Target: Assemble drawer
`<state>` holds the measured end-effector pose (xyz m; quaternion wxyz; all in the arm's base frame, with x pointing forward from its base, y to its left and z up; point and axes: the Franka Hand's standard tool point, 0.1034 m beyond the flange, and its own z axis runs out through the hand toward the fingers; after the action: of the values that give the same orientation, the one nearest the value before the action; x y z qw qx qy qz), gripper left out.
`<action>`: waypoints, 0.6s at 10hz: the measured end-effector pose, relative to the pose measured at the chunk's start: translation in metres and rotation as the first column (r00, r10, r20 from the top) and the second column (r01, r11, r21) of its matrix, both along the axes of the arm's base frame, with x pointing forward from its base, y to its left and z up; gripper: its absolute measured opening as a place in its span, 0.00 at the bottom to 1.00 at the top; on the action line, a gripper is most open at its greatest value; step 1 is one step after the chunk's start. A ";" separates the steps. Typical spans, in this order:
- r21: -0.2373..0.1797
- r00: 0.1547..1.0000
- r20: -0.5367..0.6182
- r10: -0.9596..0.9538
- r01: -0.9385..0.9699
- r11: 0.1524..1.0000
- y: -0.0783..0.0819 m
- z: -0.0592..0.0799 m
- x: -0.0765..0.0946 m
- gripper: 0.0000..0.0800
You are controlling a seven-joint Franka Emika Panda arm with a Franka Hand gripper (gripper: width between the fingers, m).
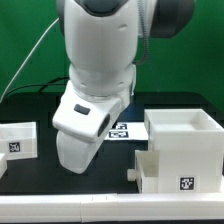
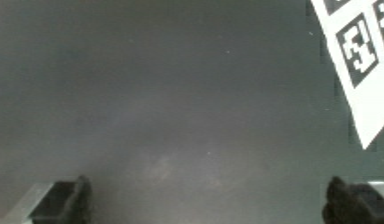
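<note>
A small low white open-topped drawer (image 1: 18, 140) with a black-and-white tag on its front stands at the exterior view's left edge, partly cut off. A tall white cube casing (image 1: 188, 130) stands at the exterior view's right. A second low white open-topped tray (image 1: 160, 175), also tagged, lies against its front; it sticks out from the casing. The arm's white hand (image 1: 82, 135) hangs low over the black table between the drawer and the casing, hiding the fingers. In the wrist view my gripper (image 2: 210, 190) is open wide, with only bare table between the fingers (image 2: 64, 195).
The marker board (image 1: 120, 130) lies flat behind the hand, and its tagged corner shows in the wrist view (image 2: 358, 50). A white ledge (image 1: 60, 205) runs along the table's front edge. A green wall stands behind.
</note>
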<state>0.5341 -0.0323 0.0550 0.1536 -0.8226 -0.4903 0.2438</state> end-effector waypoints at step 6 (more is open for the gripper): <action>0.157 0.982 0.186 0.035 -0.065 0.985 -0.003 0.009 0.011 0.81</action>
<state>0.5456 -0.0350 0.0639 0.1683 -0.8135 -0.5412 0.1307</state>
